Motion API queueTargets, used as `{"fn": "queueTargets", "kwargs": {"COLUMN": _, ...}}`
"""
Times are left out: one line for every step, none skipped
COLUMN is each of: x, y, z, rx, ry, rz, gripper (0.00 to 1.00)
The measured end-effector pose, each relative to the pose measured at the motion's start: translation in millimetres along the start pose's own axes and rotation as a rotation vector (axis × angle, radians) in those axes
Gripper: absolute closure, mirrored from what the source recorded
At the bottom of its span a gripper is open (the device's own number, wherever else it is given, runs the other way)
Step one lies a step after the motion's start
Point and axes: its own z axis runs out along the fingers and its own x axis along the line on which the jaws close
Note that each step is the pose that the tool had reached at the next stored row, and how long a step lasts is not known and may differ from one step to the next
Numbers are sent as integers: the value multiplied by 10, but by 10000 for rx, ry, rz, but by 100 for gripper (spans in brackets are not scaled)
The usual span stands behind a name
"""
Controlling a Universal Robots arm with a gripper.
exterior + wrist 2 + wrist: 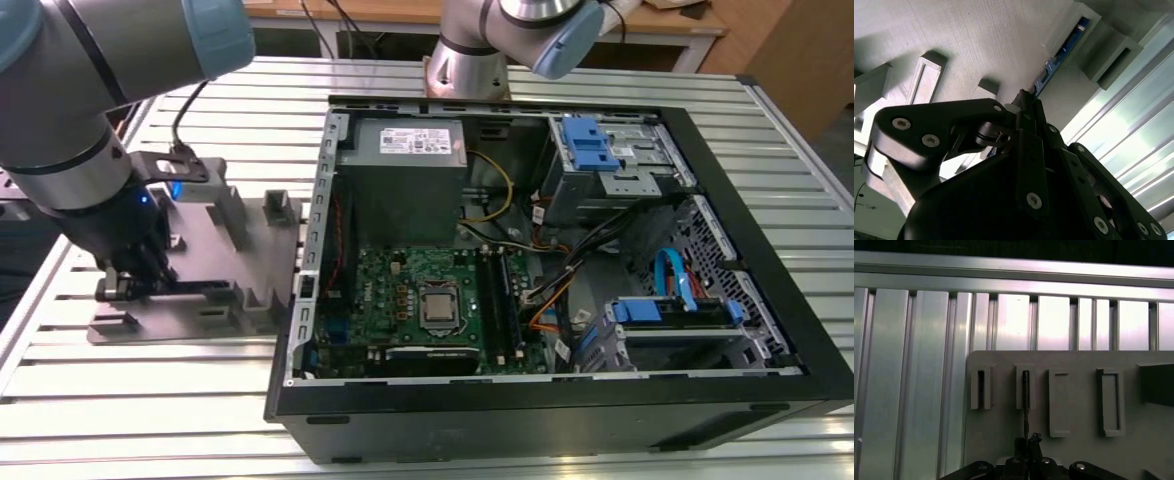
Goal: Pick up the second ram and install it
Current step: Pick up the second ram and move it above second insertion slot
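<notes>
The second ram (1061, 52) is a thin blue-green stick standing on edge in the slots of the grey fixture (220, 225), which lies on the slatted table at the exterior view's left. In the first wrist view the ram (1025, 405) appears edge-on, running from a fixture slot down to my gripper (1027, 442). The gripper (1026, 102) is shut on one end of the stick, a fingertip on each side. In the exterior view the gripper (131, 285) is low over the near part of the fixture, with the ram (200, 286) as a dark bar beside it.
An open computer case (534, 415) lies to the exterior view's right of the fixture, holding the green motherboard (400, 290) with long black slots (501, 300). A second arm's base (467, 65) stands behind the case. Raised fixture blocks (1109, 400) surround the ram.
</notes>
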Motion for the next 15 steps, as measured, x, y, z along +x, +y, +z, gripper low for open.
{"fn": "queueTargets", "kwargs": {"x": -1, "y": 1, "z": -19, "rx": 0, "ry": -1, "rz": 0, "gripper": 86}}
{"fn": "queueTargets", "kwargs": {"x": -1, "y": 2, "z": -38, "rx": 0, "ry": -4, "rz": 0, "gripper": 86}}
{"fn": "queueTargets", "kwargs": {"x": -2, "y": 3, "z": -56, "rx": 0, "ry": -5, "rz": 0, "gripper": 86}}
{"fn": "queueTargets", "kwargs": {"x": -2, "y": 4, "z": -73, "rx": -1, "ry": -7, "rz": 0, "gripper": 86}}
{"fn": "queueTargets", "kwargs": {"x": -2, "y": 5, "z": -87, "rx": -1, "ry": -8, "rz": -1, "gripper": 86}}
{"fn": "queueTargets", "kwargs": {"x": -2, "y": 5, "z": -100, "rx": -1, "ry": -8, "rz": -1, "gripper": 86}}
{"fn": "queueTargets", "kwargs": {"x": -3, "y": 6, "z": -113, "rx": 0, "ry": -9, "rz": -1, "gripper": 86}}
{"fn": "queueTargets", "kwargs": {"x": -3, "y": 7, "z": -130, "rx": -1, "ry": -11, "rz": -1, "gripper": 86}}
{"fn": "queueTargets", "kwargs": {"x": -3, "y": 8, "z": -143, "rx": -1, "ry": -15, "rz": -1, "gripper": 86}}
{"fn": "queueTargets", "kwargs": {"x": -4, "y": 8, "z": -155, "rx": 0, "ry": -22, "rz": -2, "gripper": 86}}
{"fn": "queueTargets", "kwargs": {"x": -4, "y": 9, "z": -168, "rx": 0, "ry": -26, "rz": -2, "gripper": 86}}
{"fn": "queueTargets", "kwargs": {"x": -4, "y": 10, "z": -181, "rx": 0, "ry": -31, "rz": -2, "gripper": 86}}
{"fn": "queueTargets", "kwargs": {"x": -4, "y": 11, "z": -195, "rx": 0, "ry": -35, "rz": -2, "gripper": 86}}
{"fn": "queueTargets", "kwargs": {"x": -5, "y": 12, "z": -212, "rx": 0, "ry": -40, "rz": -2, "gripper": 86}}
{"fn": "queueTargets", "kwargs": {"x": -5, "y": 12, "z": -227, "rx": -1, "ry": -43, "rz": -2, "gripper": 86}}
